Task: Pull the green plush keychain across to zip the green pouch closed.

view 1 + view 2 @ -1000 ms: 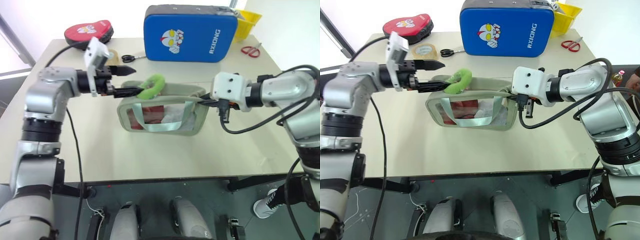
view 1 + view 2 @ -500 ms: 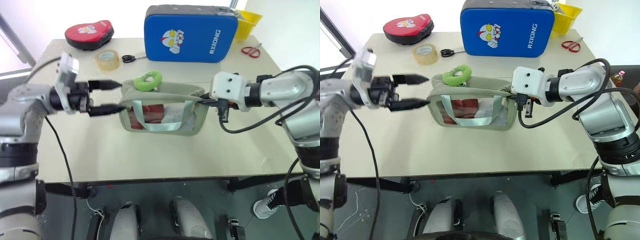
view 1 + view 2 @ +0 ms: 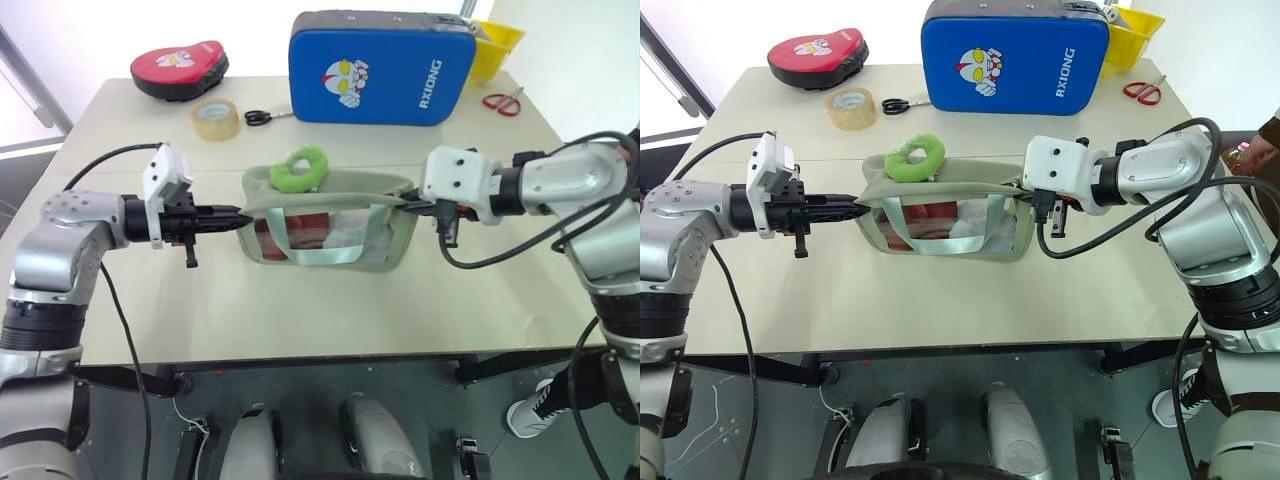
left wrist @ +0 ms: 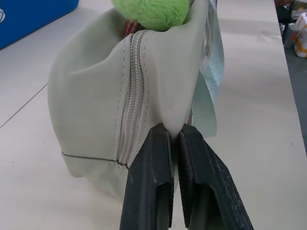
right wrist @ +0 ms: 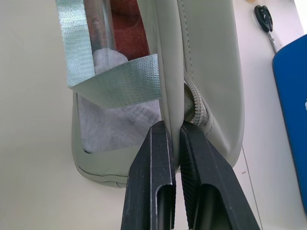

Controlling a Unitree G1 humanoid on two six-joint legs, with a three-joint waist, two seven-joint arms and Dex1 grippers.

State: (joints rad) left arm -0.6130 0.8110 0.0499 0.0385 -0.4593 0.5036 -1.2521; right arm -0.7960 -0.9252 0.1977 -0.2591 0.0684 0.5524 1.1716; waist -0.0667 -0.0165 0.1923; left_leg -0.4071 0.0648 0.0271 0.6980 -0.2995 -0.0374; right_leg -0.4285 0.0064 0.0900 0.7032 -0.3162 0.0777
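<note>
The green pouch (image 3: 350,186) stands mid-table, its clear window and strap facing me. On its top near the left end lies the green plush keychain (image 3: 300,170), free of both grippers. My left gripper (image 3: 239,214) is shut on the fabric at the pouch's left end; in the left wrist view its fingers (image 4: 153,167) pinch a fold beside the zipper, with the keychain (image 4: 151,9) just beyond. At the pouch's right end, my right gripper (image 3: 408,205) is shut on the fabric; in the right wrist view its fingers (image 5: 160,163) clamp the edge next to the zipper.
A big blue case (image 3: 380,65) stands behind the pouch. A tape roll (image 3: 216,120), black scissors (image 3: 258,116) and a red pad (image 3: 178,68) lie at the back left. Red scissors (image 3: 503,100) and a yellow bin (image 3: 497,40) are at the back right.
My left gripper left the keychain, swung open out to the left, then dropped lower and shut on the pouch's left end. The keychain settled on the pouch top. The right arm stayed still.
</note>
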